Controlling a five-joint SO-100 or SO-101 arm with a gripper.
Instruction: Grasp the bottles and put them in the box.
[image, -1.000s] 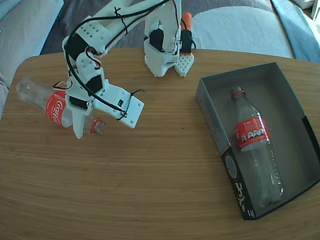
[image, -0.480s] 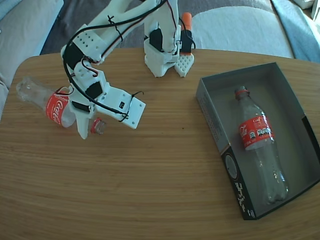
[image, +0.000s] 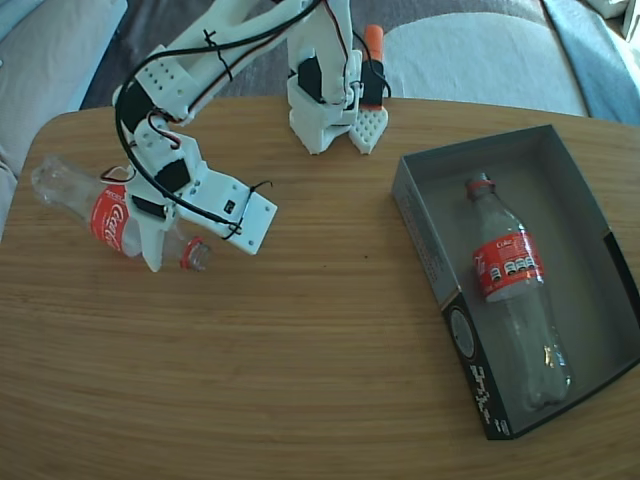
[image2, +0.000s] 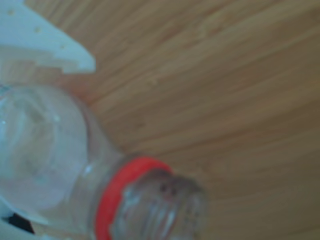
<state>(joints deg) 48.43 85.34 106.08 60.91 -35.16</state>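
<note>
On the left of the table (image: 300, 360) in the fixed view we see one bottle (image: 105, 212) lying on its side, base toward the far left, open neck with its red ring pointing right and a little nearer. The arm (image: 180, 90) bends down from its base (image: 330, 110) at the far edge and sets the gripper (image: 165, 235) over this bottle's shoulder, between the red label and the neck. One white finger (image: 153, 240) crosses the bottle on the near side; the other is hidden, but the pincer is open and not pinching the bottle. In the wrist view the bottle (image2: 65, 165) fills the lower left, blurred, its red ring and threaded mouth close to the lens, with a white finger (image2: 45, 45) above it and a sliver of another white part at the bottom left edge.

On the right stands the box (image: 425, 235), one corner toward us. A second bottle (image: 510, 290) lies inside it, neck toward the far side, base toward the near corner, red label around its middle.
</note>
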